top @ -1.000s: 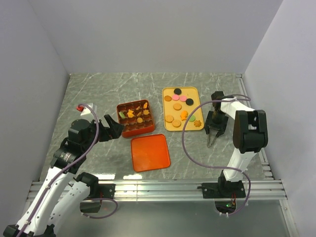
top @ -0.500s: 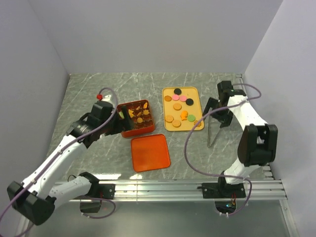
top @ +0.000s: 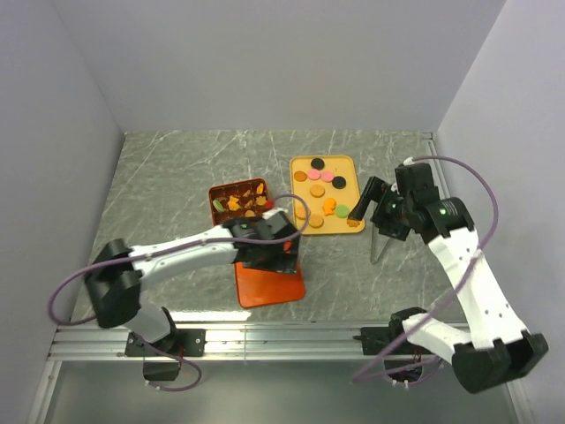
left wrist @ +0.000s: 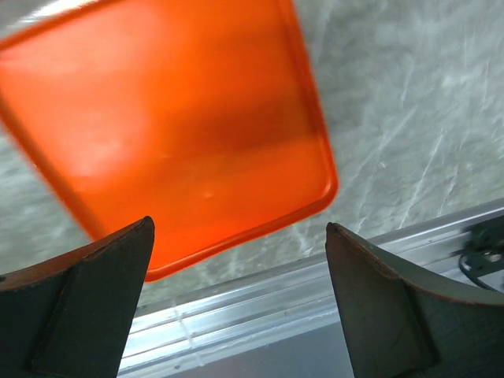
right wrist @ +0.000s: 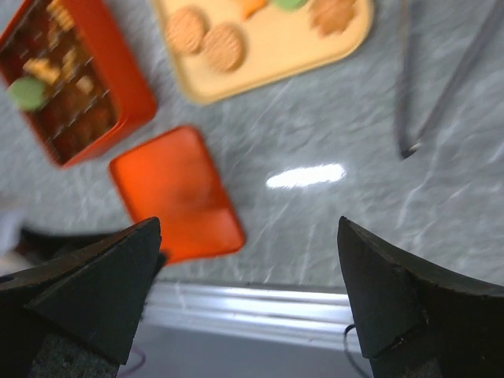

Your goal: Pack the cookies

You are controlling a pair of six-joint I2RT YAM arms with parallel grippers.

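Several cookies (top: 316, 190), tan, pink, black and green, lie on a yellow tray (top: 346, 168); a few more sit in the orange-red gridded box (top: 213, 201). The flat orange-red lid (top: 269, 281) lies in front of the box. My left gripper (top: 275, 254) is open and empty, hovering over the lid; the lid (left wrist: 173, 126) fills the left wrist view between my jaws (left wrist: 239, 224). My right gripper (top: 360, 203) is open and empty beside the tray's right edge. Its view (right wrist: 249, 221) shows cookies (right wrist: 206, 38), tray (right wrist: 276, 59), box (right wrist: 130, 87) and lid (right wrist: 177, 197).
Metal tongs (top: 378, 246) lie on the grey marble table right of the tray, also in the right wrist view (right wrist: 441, 79). An aluminium rail (top: 282, 334) runs along the near edge. White walls stand on three sides.
My left arm has swung right, from beside the box to over the lid. My right gripper has lifted away from the tongs and moved left toward the tray's right edge.
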